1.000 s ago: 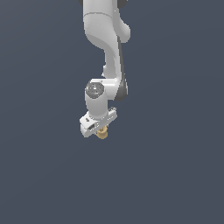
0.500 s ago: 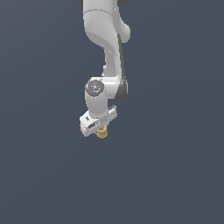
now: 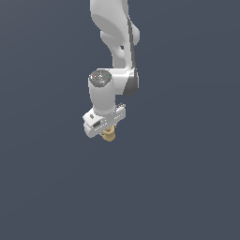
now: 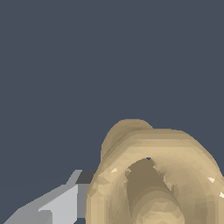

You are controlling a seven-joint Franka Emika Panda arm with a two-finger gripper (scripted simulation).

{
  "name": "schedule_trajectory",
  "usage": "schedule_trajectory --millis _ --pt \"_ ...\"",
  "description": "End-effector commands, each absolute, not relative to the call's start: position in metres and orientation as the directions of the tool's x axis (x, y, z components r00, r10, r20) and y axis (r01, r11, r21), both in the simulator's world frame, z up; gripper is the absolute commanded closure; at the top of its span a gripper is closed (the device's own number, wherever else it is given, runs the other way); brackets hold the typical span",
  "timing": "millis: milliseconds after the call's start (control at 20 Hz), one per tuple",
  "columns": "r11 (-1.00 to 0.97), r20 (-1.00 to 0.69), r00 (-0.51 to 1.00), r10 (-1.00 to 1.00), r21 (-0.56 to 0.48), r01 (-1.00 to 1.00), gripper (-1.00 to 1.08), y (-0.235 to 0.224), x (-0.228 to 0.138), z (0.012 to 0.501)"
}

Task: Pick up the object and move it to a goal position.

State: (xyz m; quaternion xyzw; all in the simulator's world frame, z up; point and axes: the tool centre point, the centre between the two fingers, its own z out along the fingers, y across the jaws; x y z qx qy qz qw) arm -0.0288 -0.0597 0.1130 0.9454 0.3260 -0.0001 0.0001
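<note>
Object (image 3: 109,135): you see this tan, spool-like piece poking out just beneath the white gripper (image 3: 108,133), a little below and left of the exterior view's middle, at about 7 o'clock from the centre. Only its lower part shows there; the rest sits up inside the hand. The arm (image 3: 115,42) comes down from 12 o'clock, bends at a rounded joint, and ends in the wrist and hand right over the piece, with the hand tilted so its end toward the exterior view's left sits lower.

From the wrist view you get the object (image 4: 153,175) very close, filling the frame from 4 to 6 o'clock. Its flared rim and hollow top face the camera, with a narrower rounded part behind it. One grey finger (image 4: 57,203) lies at 7 o'clock, touching the object's side. The other finger is out of sight.

You can read the gripper as clenched around the object, which hangs against plain dark grey with no surface visible under it.
</note>
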Motion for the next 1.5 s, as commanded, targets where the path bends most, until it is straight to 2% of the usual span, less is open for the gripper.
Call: schedule_trajectory --millis 0,900,1450 --pt "-0.787 0.0 0.787 0.616 0.001 0.616 1.08 -0.059 -0.034 0.135" --pt "-0.787 0.001 0.787 0.617 0.0 0.617 1.08 -0.054 -0.075 0.329" --pt "-0.787 0.0 0.787 0.617 0.0 0.617 1.08 -0.053 -0.086 0.397"
